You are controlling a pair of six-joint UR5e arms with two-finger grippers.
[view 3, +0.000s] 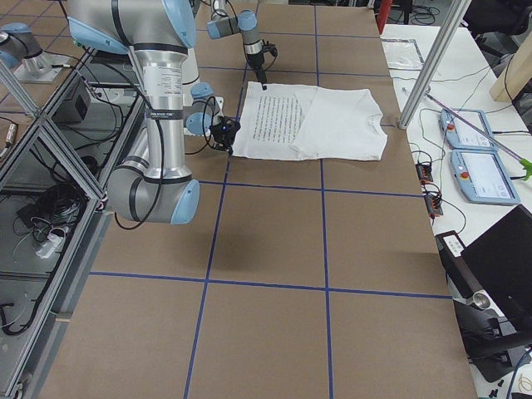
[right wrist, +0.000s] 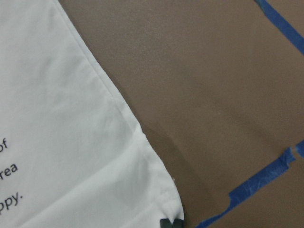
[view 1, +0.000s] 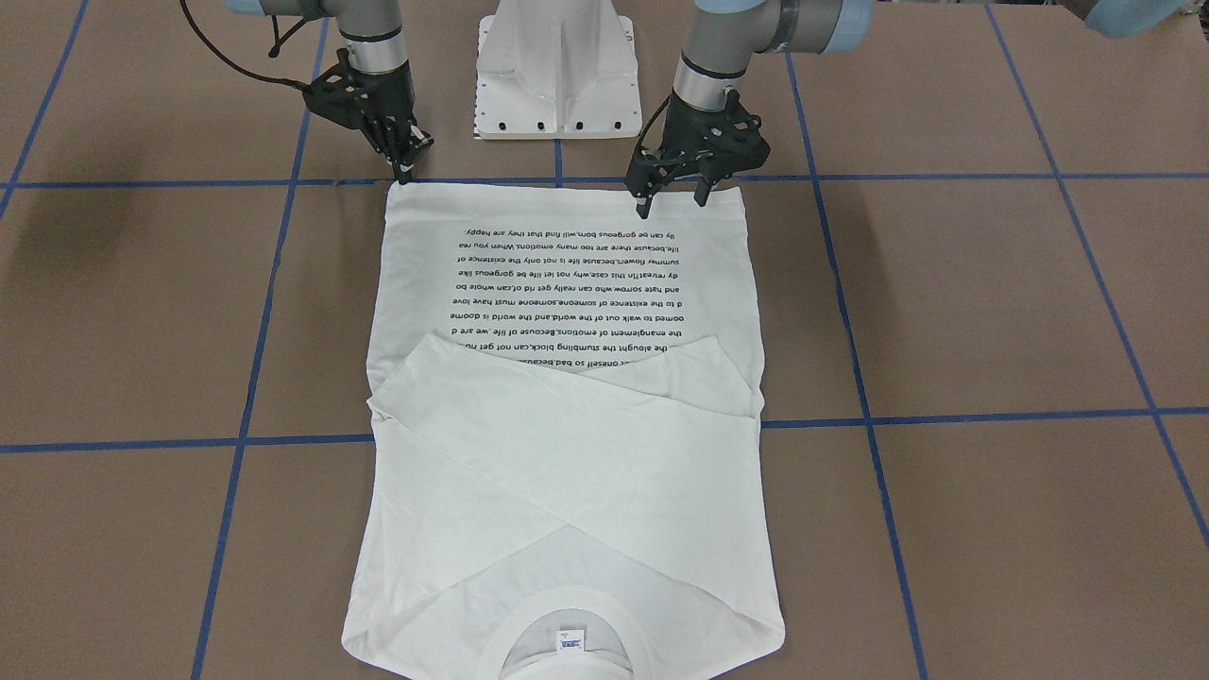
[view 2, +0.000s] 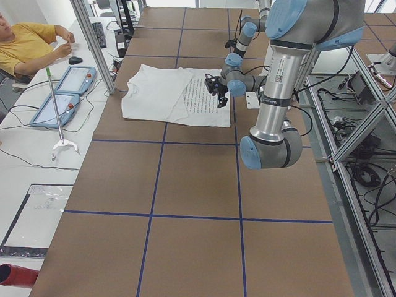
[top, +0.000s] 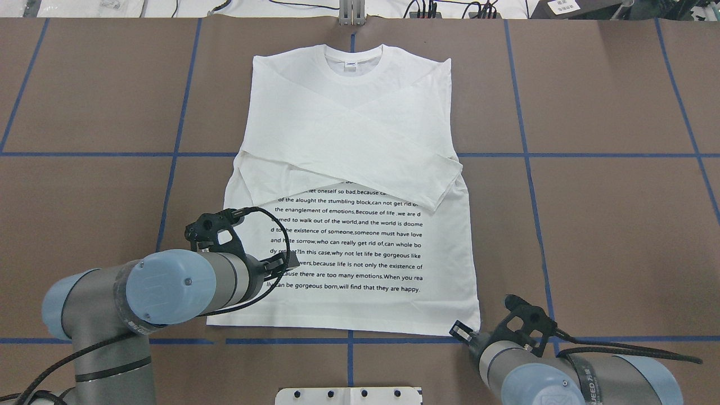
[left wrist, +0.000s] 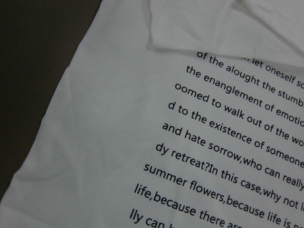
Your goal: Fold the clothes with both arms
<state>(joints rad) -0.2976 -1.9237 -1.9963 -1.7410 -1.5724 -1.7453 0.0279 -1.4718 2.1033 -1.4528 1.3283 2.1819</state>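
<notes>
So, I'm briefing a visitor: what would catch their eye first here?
The white shirt lies flat in the middle of the brown table, sleeves crossed above its black text. At its near hem, the left gripper is open, and the right gripper meets the corner.

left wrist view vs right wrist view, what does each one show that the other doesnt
Only the left wrist view: a folded sleeve lying over the top of the black print. Only the right wrist view: the bottom corner, blue tape, and the right gripper at that corner. Both: the white shirt, some print, and the table.
</notes>
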